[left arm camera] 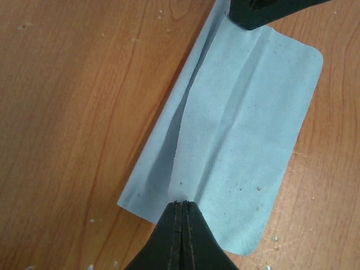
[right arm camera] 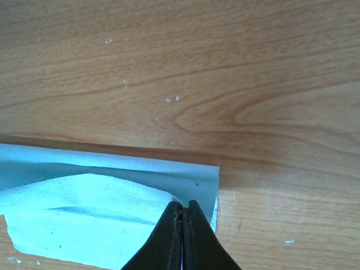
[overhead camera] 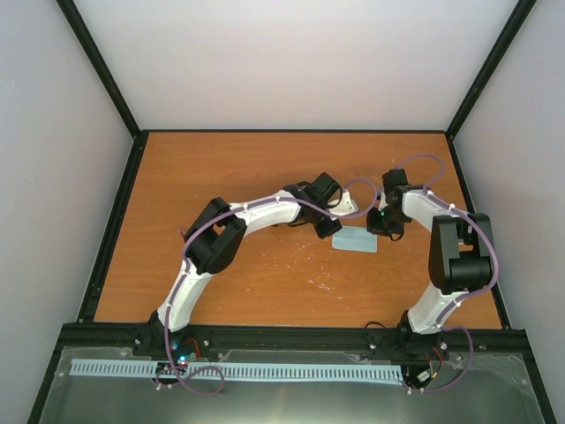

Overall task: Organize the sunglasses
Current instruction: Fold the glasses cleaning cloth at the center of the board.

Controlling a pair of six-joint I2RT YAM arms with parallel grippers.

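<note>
I see my left gripper (left arm camera: 181,207) and right gripper (right arm camera: 183,209) each pinched closed on opposite ends of the soft, limp blue cloth (left arm camera: 247,124), mid-frame, with no sunglasses in view.

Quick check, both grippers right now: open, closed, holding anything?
Left gripper: closed, pinching one end of the flat pale blue rectangular cloth.
Right gripper: closed, pinching the opposite end of the same cloth.
</note>
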